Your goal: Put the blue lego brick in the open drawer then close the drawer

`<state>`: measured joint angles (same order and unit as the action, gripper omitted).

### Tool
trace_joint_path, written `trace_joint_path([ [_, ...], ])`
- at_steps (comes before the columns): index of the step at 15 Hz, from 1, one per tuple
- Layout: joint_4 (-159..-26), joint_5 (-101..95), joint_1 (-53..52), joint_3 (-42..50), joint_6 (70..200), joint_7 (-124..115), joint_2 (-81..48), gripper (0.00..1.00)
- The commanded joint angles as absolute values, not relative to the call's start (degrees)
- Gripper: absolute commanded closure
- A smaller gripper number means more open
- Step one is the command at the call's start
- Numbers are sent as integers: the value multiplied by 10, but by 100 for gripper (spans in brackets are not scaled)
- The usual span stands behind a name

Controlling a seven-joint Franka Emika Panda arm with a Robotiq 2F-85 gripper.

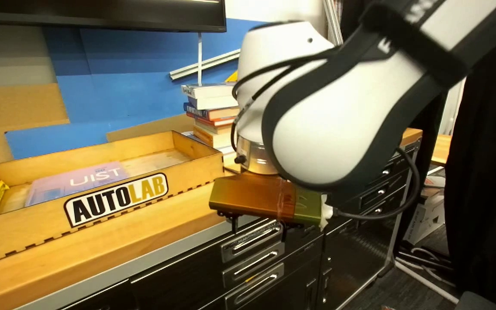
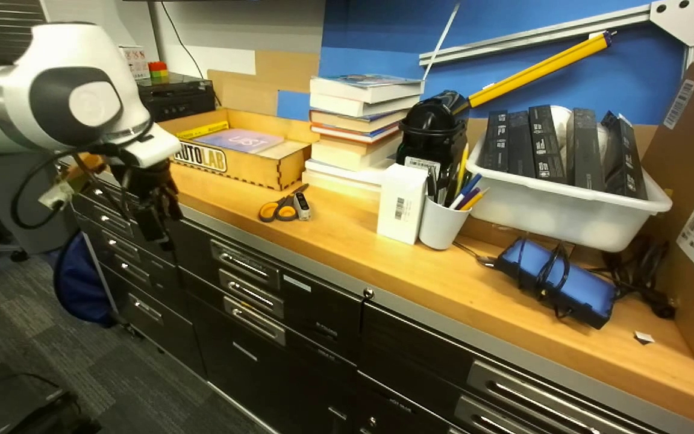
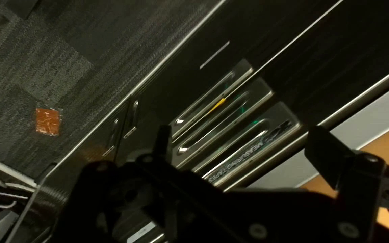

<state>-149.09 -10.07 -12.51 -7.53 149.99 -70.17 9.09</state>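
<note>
The blue lego brick does not show in any view; it is hidden or out of view. My gripper (image 3: 243, 143) is open, with nothing between its fingers in the wrist view. It hangs in front of the cabinet's drawers, and its dark fingers also show in an exterior view (image 2: 157, 226). The wrist view shows a stack of black drawers with metal handles between and beyond the fingers. The drawer labelled "MEASURING TAPES" (image 3: 270, 125) is nearest the counter edge. These drawer handles also show in an exterior view (image 1: 252, 243). The drawers look shut; I see no open one.
A wooden "AUTOLAB" box (image 1: 196, 181) stands on the counter (image 2: 347, 265). Stacked books (image 2: 356, 129), scissors (image 2: 278, 208), a white box (image 2: 401, 205), a pen cup (image 2: 441, 223) and a white bin (image 2: 564, 208) stand farther along. An orange packet (image 3: 47, 121) lies on the floor.
</note>
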Motion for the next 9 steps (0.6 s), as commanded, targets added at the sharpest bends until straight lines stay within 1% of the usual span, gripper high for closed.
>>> trace_joint_path([
  [1, -1458, -5, -212, -31, 1348, -548, 188, 0],
  [5, -1354, 9, -226, 3, 1161, -391, 234, 0],
  [6, -1325, 6, -226, 17, 1137, -348, 236, 0],
  [7, -1376, 17, -162, -58, 1188, -401, 230, 0],
  [9, -1340, 20, -157, -43, 1149, -351, 242, 0],
])
